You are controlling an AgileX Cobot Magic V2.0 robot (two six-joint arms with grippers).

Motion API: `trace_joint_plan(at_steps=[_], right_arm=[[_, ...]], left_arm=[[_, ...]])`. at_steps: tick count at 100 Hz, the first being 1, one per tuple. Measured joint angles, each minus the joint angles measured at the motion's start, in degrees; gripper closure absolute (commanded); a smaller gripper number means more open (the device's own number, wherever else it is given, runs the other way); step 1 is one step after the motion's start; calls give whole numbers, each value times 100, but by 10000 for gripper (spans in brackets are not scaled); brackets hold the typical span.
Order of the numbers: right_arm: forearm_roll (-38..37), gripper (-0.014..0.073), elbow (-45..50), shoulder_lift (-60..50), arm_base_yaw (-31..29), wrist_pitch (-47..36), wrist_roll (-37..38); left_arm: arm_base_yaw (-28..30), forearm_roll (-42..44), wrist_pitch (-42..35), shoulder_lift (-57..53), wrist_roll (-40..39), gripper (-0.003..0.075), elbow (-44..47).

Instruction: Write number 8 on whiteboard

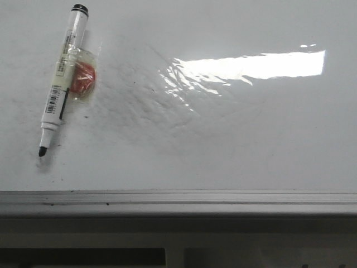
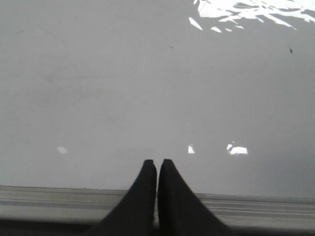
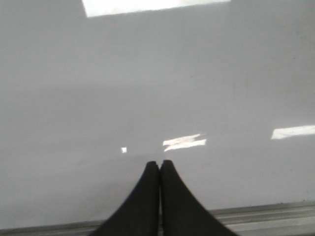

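The whiteboard point(image 1: 223, 145) lies flat, bare of any drawn figure, its wrinkled film catching a bright glare. An uncapped black marker point(image 1: 61, 81) lies at its far left, tip toward the grey edge rail point(image 1: 178, 201), touching a small red disc point(image 1: 83, 78). The left gripper point(image 2: 157, 164) and the right gripper point(image 3: 159, 164) are both closed on nothing, each above the board near the rail

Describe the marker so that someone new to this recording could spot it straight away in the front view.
Start from the whiteboard that fills the front view and look to its far left part. There the marker lies slanted, uncapped, dark tip toward the grey edge rail. Its long white barrel with a barcode label sets it apart from the round red piece in clear film touching its side.
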Motion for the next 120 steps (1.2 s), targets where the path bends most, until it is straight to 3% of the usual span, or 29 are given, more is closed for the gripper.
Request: trace_joint_plan(at_steps=[94,120], right_arm=[[0,663,0,0,0,0,0],[0,663,0,0,0,0,0]], left_arm=[[0,0,0,0,0,741,0],[0,390,12,0,0,741,0]])
